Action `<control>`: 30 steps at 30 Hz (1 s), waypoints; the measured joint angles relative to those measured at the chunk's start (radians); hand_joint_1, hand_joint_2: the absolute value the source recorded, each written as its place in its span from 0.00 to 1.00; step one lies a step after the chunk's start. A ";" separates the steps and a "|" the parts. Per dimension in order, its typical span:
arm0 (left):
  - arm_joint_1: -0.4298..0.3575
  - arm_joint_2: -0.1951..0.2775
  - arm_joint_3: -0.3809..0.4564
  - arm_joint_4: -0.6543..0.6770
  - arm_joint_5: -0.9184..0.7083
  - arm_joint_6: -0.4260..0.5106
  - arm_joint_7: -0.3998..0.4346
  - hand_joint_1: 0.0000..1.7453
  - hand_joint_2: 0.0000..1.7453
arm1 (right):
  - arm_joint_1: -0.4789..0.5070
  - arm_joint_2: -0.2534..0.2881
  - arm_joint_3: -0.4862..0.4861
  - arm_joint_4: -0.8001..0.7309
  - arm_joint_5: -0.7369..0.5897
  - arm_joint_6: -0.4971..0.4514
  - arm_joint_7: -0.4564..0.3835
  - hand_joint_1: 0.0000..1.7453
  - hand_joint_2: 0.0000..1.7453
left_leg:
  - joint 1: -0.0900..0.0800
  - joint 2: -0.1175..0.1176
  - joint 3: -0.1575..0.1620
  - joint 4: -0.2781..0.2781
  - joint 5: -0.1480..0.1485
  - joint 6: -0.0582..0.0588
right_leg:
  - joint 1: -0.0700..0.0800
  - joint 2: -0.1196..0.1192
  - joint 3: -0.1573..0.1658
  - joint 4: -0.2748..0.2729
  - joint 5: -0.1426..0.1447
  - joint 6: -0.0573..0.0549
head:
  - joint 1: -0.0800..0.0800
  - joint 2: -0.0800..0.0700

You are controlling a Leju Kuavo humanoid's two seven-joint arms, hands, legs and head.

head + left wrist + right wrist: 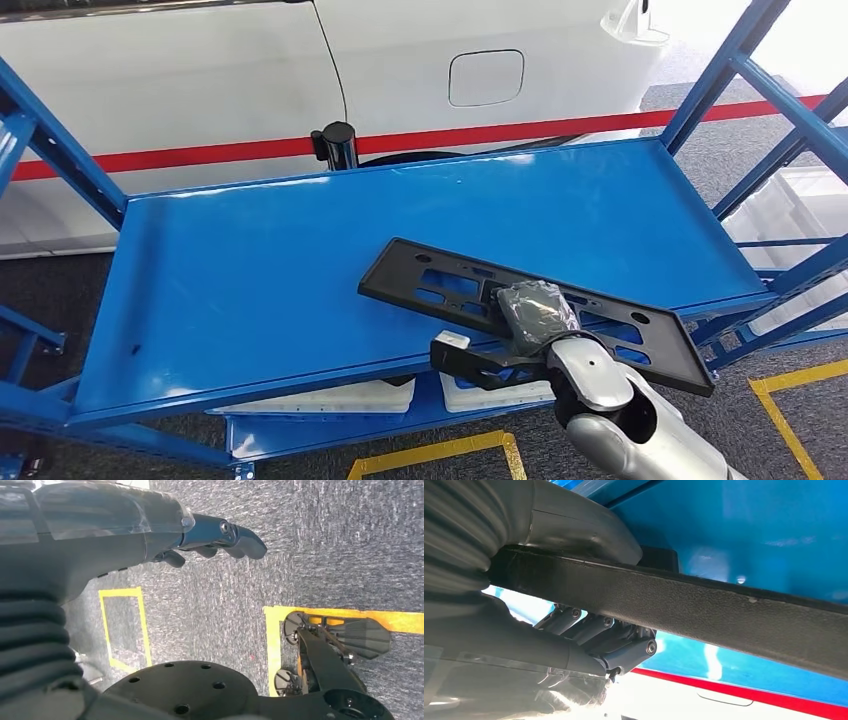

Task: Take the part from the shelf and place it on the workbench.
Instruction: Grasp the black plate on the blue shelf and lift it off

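Right hand (535, 312) is clamped on the near edge of the license plate bracket (440, 280), fingers on top, thumb underneath; flat black plastic w/ cutouts.

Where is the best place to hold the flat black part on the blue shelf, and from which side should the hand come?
Probably the long near edge of the black part, which overhangs the front lip of the blue shelf. Coming from the front lets fingers go above and a thumb below the thin plate, as the right hand grips it.
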 joint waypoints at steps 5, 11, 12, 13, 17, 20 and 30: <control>0.000 0.001 -0.006 0.000 0.012 0.007 -0.004 0.00 1.00 | 0.013 0.000 -0.012 -0.007 0.006 0.003 0.000 1.00 1.00 | 0.000 0.000 0.000 0.000 0.000 0.000 | 0.000 0.000 0.000 0.000 0.000 0.000 | 0.000 0.000; 0.000 0.002 -0.006 0.000 0.016 0.006 0.000 0.00 1.00 | 0.019 0.000 -0.018 -0.009 0.022 0.006 0.000 1.00 1.00 | 0.000 0.000 0.000 0.000 0.000 0.000 | 0.000 0.000 0.000 0.000 0.000 0.000 | 0.000 0.000; 0.000 0.002 -0.006 0.000 0.016 0.006 0.000 0.00 1.00 | 0.021 0.000 -0.019 -0.010 0.024 0.006 0.000 1.00 1.00 | 0.000 0.000 0.000 0.000 0.000 0.000 | 0.000 0.000 0.000 0.000 0.000 0.000 | 0.000 0.000; 0.000 0.002 -0.006 0.000 0.016 0.006 0.000 0.00 1.00 | 0.022 0.000 -0.021 -0.011 0.025 0.006 0.000 1.00 1.00 | 0.000 0.000 0.000 0.000 0.000 0.000 | 0.000 0.000 0.000 0.000 0.000 0.000 | 0.000 0.000; 0.000 0.002 -0.006 0.000 0.017 0.006 0.002 0.00 1.00 | 0.027 0.000 -0.025 -0.014 0.032 0.005 0.000 1.00 1.00 | 0.000 0.000 0.000 0.000 0.000 0.000 | 0.000 0.000 0.000 0.000 0.000 0.000 | 0.000 0.000; 0.000 0.002 -0.006 0.000 0.017 0.006 0.004 0.00 1.00 | 0.030 0.000 -0.029 -0.015 0.038 0.002 0.000 1.00 1.00 | 0.000 0.000 0.000 0.000 0.000 0.000 | 0.000 0.000 0.000 0.000 0.000 0.000 | 0.000 0.000; 0.000 0.001 -0.006 0.000 0.026 -0.002 0.010 0.00 1.00 | 0.012 -0.013 -0.040 -0.032 0.055 0.060 0.000 1.00 1.00 | 0.000 0.002 0.000 0.000 0.000 0.000 | 0.000 0.000 0.000 0.000 0.000 0.000 | 0.000 0.000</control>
